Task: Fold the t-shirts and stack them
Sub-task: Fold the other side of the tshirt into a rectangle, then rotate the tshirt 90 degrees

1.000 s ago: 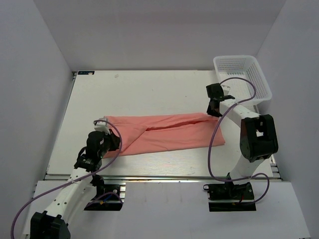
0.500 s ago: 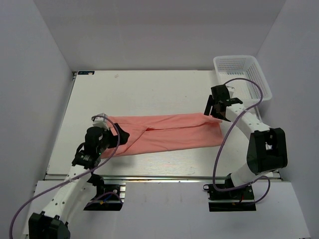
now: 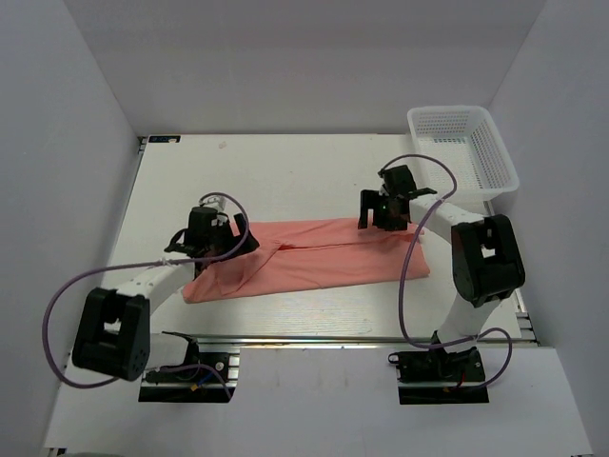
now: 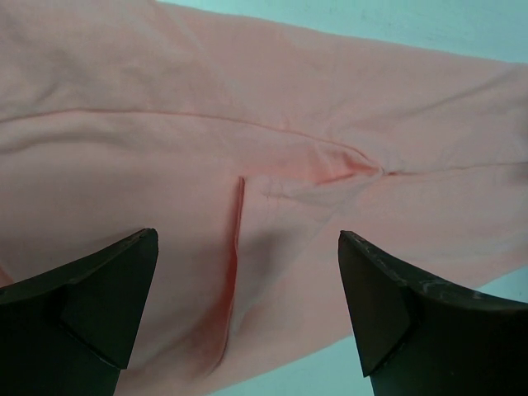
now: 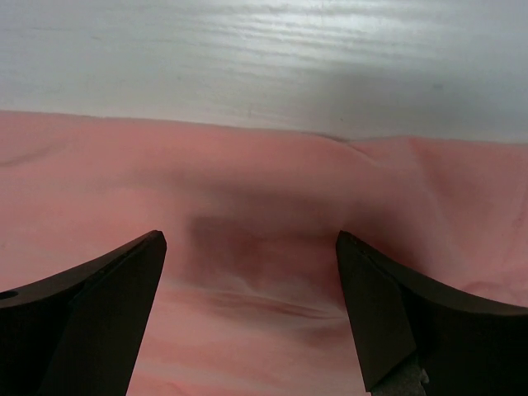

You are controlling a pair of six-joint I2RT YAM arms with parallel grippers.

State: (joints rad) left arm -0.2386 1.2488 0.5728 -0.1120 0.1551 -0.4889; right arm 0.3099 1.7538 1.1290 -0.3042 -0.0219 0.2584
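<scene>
T-shirt (image 3: 324, 259) lies folded lengthwise under left gripper (image 4: 247, 238) and right gripper (image 5: 250, 238), both spread wide.

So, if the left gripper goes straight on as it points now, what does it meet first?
Probably the t-shirt: the left gripper, jaws open, points at its pink cloth; nothing lies between.

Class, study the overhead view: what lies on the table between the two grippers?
The salmon-pink t-shirt, laid out as a long band, fills that stretch from the left gripper to the right gripper. The top external view shows it.
</scene>
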